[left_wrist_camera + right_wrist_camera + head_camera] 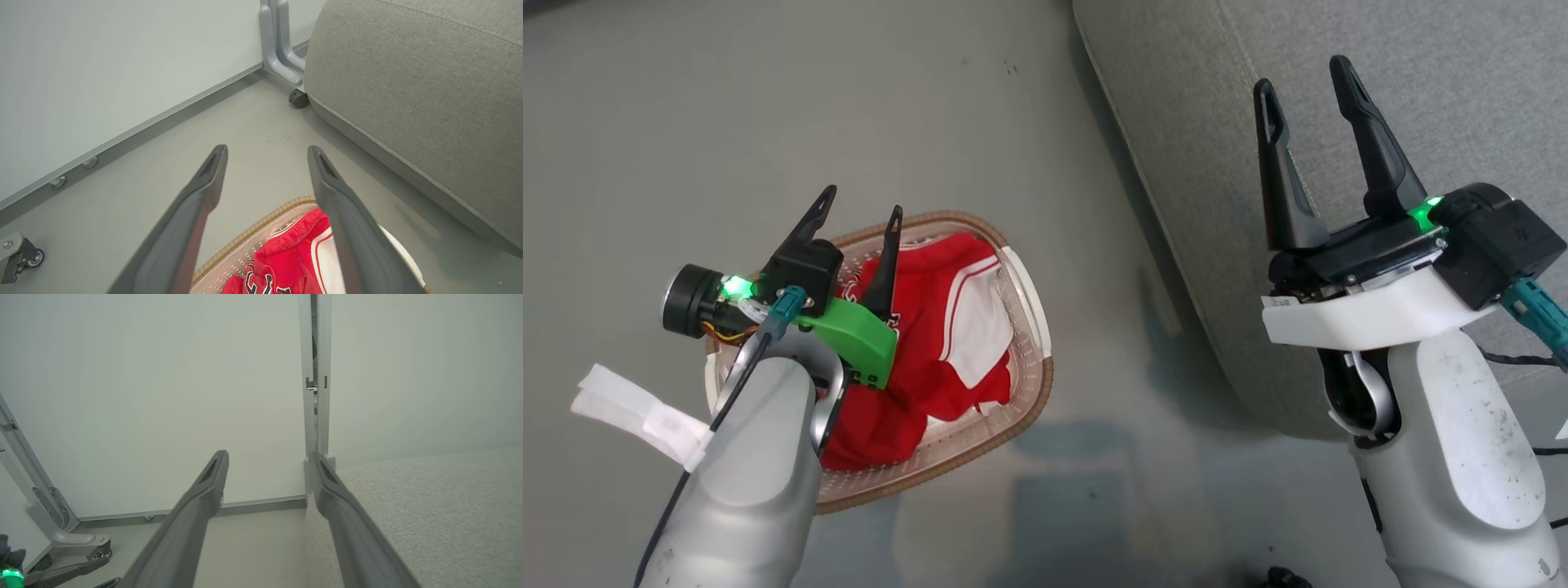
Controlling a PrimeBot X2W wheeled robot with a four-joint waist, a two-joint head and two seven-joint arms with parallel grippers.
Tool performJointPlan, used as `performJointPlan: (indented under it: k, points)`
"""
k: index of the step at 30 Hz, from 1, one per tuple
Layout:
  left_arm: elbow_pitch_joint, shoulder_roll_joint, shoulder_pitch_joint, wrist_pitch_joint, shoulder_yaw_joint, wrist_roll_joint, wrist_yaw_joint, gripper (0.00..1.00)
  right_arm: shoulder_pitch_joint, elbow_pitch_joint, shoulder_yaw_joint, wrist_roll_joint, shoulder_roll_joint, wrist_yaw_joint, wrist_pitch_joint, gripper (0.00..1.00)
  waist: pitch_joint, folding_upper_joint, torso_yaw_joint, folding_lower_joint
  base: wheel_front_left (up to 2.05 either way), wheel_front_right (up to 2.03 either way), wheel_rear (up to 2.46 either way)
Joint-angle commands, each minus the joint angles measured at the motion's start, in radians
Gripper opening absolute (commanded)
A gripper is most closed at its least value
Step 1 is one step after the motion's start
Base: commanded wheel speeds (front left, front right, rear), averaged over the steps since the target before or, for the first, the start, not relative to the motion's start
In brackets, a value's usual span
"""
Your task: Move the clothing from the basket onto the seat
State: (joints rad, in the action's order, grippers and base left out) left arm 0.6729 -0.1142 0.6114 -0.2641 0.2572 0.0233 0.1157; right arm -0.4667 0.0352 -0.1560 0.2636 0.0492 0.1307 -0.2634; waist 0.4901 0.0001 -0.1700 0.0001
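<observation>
Your clothing (947, 343) is all in the basket (1033, 384), a crumpled red heap with a white panel and white stripes facing up. The left wrist view also catches a bit of dark lettering on the red fabric near the bottom edge. The heap fills most of the basket, and some of it bunches up against the near rim under your left arm. The basket sits on the grey floor (768, 98), just left of the seat (1421, 82) with a strip of floor between them, so they aren't touching. Nothing red is on the seat cushion in any view. Your left gripper (862, 200) hangs over the far-left part of the basket with its jaws spread wide and nothing between them. In the head view one finger crosses the red fabric and the other crosses the brown rim, but I can't tell if either actually touches anything. From the left wrist the fingers point out past the far rim toward the floor and the pale wall (102, 61). Your right gripper (1303, 73) is up over the seat's left edge, jaws wide too and holding nothing. A small black caster (298, 99) sits at the foot of a grey post next to the seat's far corner.
</observation>
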Motion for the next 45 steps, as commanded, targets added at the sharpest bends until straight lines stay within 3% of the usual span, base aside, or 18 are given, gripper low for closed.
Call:
performJointPlan:
  k: [1,25,31,45]
  points:
    - [0.031,-0.017,0.032,-0.001,0.003,-0.011,0.004,1.00,-0.022,0.010,-0.001,0.002,0.002,0.000,-0.002,1.00,0.115,-0.0001,-0.053,-0.0001,0.00,0.00,0.00]
    - [0.549,-0.062,0.300,0.013,0.018,0.007,-0.036,1.00,-0.114,0.092,0.010,0.011,0.002,0.000,-0.002,1.00,0.387,-0.0001,-0.077,-0.0001,0.00,0.00,0.00]
    - [0.587,-0.056,0.360,0.034,0.017,0.016,-0.066,1.00,-0.119,0.107,0.012,0.009,0.002,0.000,-0.002,1.00,0.436,-0.0001,-0.066,-0.0001,0.00,0.00,0.00]
    - [0.613,-0.032,0.431,0.153,0.055,0.019,-0.055,1.00,-0.133,0.139,0.004,-0.001,0.002,0.000,-0.002,1.00,0.501,-0.0001,-0.052,-0.0001,0.00,0.00,0.00]
